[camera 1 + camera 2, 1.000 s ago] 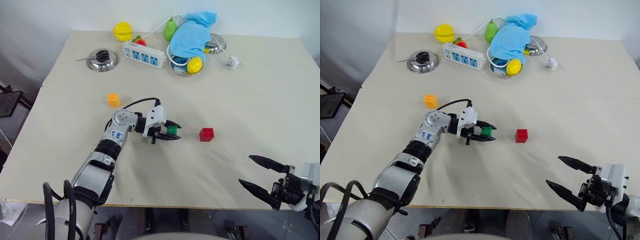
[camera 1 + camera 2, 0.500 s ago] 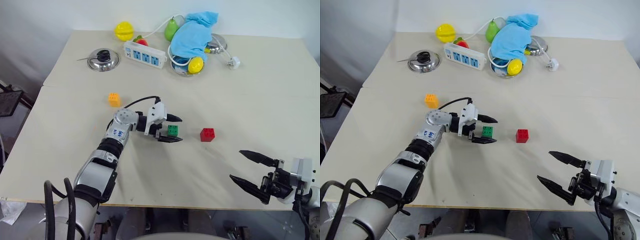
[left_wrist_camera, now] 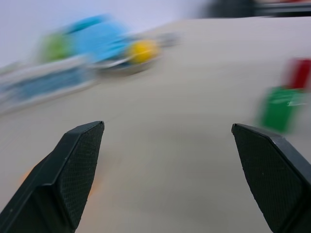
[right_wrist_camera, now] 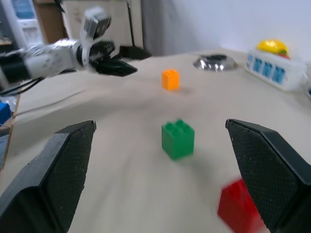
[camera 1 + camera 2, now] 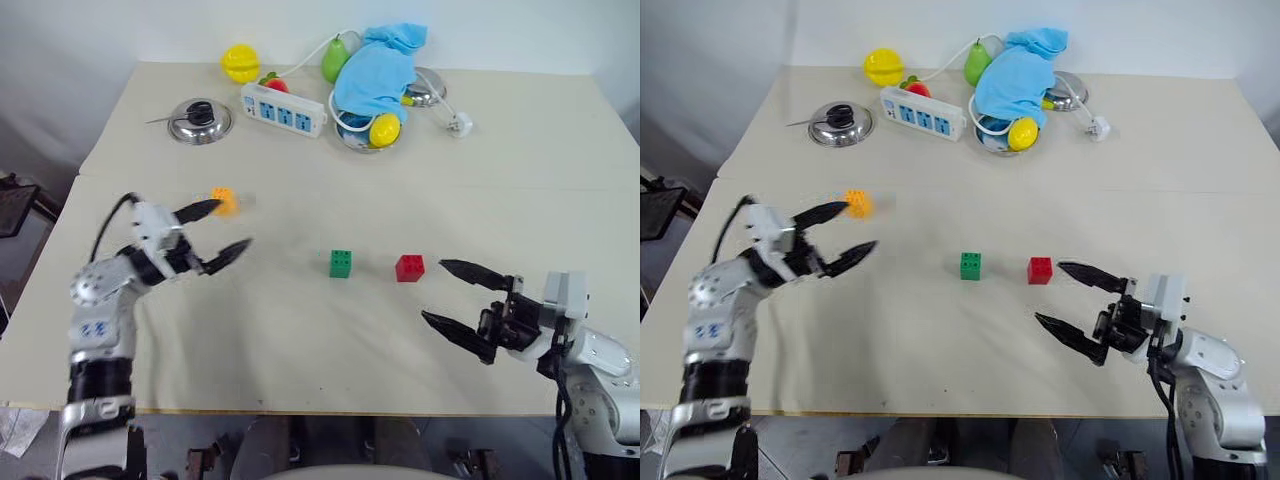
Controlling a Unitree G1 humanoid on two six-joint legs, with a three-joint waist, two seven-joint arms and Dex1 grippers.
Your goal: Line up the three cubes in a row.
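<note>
The green cube (image 5: 341, 263) and the red cube (image 5: 410, 268) stand side by side on the beige table (image 5: 300, 340), a small gap between them. The orange cube (image 5: 226, 201) sits apart, further back and to the left. My left gripper (image 5: 233, 224) hovers open and empty at the left, its upper fingertip close beside the orange cube. The right wrist view shows a gap between the two. My right gripper (image 5: 432, 290) is open and empty, just right of the red cube, pointing at it. The right wrist view shows the green cube (image 4: 178, 140) ahead and the red cube (image 4: 240, 208) nearer.
Along the back of the table lie a white power strip (image 5: 284, 109), a metal pot lid (image 5: 200, 120), a blue cloth (image 5: 375, 70) over a bowl, yellow toy fruits (image 5: 241, 62) and a white plug (image 5: 460, 125). A seam (image 5: 560, 192) crosses the table behind the cubes.
My left gripper opened, left the green cube standing on the table and swung far left toward the orange cube. My right gripper came in from the front right edge toward the red cube.
</note>
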